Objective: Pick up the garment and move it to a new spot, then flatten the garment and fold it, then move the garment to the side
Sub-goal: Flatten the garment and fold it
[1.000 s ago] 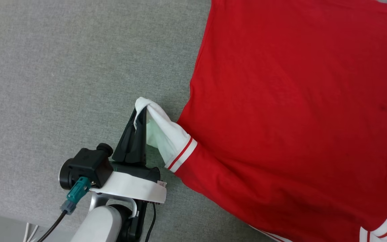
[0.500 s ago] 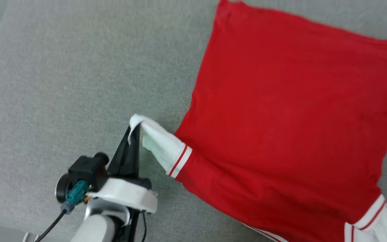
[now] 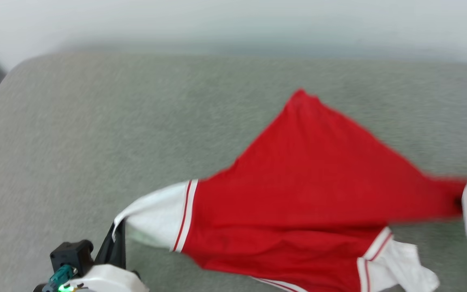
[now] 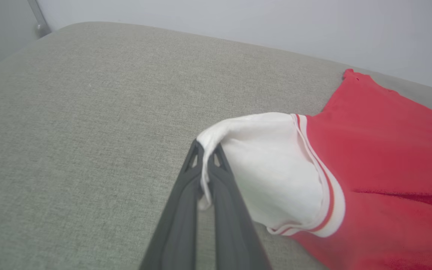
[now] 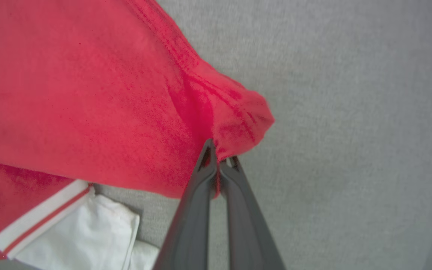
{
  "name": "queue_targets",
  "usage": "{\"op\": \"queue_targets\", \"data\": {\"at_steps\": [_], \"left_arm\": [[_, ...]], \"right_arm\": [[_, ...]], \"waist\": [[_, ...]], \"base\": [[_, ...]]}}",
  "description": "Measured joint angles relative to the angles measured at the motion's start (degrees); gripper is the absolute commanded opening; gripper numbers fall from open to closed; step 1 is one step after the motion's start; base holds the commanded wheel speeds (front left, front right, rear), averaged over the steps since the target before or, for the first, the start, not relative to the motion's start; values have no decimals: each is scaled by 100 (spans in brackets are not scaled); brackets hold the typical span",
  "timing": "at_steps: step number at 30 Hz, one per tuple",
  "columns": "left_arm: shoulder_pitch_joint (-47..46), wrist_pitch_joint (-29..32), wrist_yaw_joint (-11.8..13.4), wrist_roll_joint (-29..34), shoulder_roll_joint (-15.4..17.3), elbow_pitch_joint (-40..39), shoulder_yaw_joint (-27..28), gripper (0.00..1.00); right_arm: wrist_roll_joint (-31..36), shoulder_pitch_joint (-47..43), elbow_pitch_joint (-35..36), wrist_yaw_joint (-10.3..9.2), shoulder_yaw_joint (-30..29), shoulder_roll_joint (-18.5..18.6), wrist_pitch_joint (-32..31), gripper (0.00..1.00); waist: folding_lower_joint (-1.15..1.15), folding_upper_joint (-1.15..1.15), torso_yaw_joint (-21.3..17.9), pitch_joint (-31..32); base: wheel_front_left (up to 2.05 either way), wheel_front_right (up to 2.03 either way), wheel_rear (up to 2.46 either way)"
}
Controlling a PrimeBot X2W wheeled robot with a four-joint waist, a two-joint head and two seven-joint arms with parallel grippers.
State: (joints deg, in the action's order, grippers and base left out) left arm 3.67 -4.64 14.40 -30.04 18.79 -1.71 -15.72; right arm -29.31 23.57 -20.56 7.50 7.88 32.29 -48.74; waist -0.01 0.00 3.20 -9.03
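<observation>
The jersey (image 3: 298, 190) is bright red across its body, and its short sleeves (image 4: 272, 165) are white. Where they meet the red there is white trim with thin red striping. The cushion (image 3: 95, 134) is a muted grey-green weave, faintly flecked. The left gripper (image 4: 205, 150) and right gripper (image 5: 219, 152) both have matte charcoal-grey fingers. The left wrist has a white housing (image 3: 108, 282), a black camera block (image 3: 71, 253) and a teal connector (image 3: 57, 275). The wall (image 4: 238, 22) is pale greyish white.

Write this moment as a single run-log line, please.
phase: pick up | left gripper: shut on white sleeve | right gripper: shut on red corner | shirt: stretched between them | other sleeve: on grey surface
</observation>
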Motion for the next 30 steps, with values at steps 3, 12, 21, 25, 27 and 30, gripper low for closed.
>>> {"op": "queue_targets", "data": {"at_steps": [3, 12, 21, 25, 27, 30], "left_arm": [[155, 109, 31, -49, 65, -45, 32, 0], [381, 296, 120, -149, 157, -97, 69, 0], [362, 357, 141, -147, 192, -201, 24, 0], [258, 371, 159, -115, 199, -283, 8, 0], [163, 367, 166, -90, 189, -330, -26, 0], [-37, 345, 137, -31, 163, -407, -80, 0]], "right_arm": [[-32, -994, 338, 0, -191, -164, -121, 0], [13, -3064, 895, 0, -619, -1118, -286, 100], [480, -2612, 1481, 0, -1368, -1419, 2146, 100], [461, -2003, 1296, 0, -1429, -1581, 3315, 100], [393, -1668, 1136, -1, -1388, -1593, 3660, 100], [269, -1139, 880, -1, -1308, -1539, 3874, 100]], "waist": [[0, 0, -263, 233], [-1, 0, -791, 621], [0, 0, -890, 530], [1, 0, -871, 406], [1, 0, -836, 334], [1, 0, -742, 194]], "base": [[0, 0, 0], [0, 0, 0], [0, 0, 0], [0, 0, 0], [0, 0, 0], [0, 0, 0]]}}
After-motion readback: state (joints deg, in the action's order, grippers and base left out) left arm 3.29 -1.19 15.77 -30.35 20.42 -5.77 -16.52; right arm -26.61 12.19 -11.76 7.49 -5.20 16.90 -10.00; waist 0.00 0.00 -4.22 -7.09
